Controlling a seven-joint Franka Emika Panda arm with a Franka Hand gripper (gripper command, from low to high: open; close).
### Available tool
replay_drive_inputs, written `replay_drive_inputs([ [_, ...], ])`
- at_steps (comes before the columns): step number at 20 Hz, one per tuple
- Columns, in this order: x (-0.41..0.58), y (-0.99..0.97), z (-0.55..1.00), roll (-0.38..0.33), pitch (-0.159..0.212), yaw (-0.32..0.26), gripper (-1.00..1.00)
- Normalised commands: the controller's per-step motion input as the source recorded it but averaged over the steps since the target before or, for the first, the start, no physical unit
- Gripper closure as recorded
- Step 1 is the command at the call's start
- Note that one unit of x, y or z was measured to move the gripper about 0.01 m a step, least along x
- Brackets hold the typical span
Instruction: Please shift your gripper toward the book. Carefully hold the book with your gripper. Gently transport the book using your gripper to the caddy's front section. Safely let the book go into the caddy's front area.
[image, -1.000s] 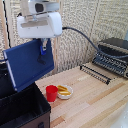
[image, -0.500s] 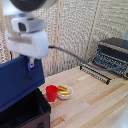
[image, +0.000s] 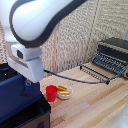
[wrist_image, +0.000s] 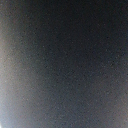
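Note:
In the exterior view the dark navy book lies broad and tilted over the black caddy at the lower left. My white boxy gripper reaches down onto the book's upper edge, its short dark fingers shut on it. The book covers the caddy's compartments, so I cannot tell which section lies beneath it. The wrist view is filled by one dark, blurred surface with nothing else to make out.
A red cup stands on the wooden table just beside the caddy, with a small bowl of yellow food next to it. A dark toaster oven with a wire rack sits at the exterior view's right. A cable trails across.
The arm has swung toward the exterior view's left and lower, carrying the book from hanging above the table to lying low over the caddy.

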Motion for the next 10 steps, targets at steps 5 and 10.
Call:
replay_drive_inputs([
  [5, 0.066, -0.03, 0.0, 0.014, -0.051, 0.001, -1.0],
  [10, 0.085, -0.16, 0.29, 0.057, 0.025, 0.013, -1.0],
])
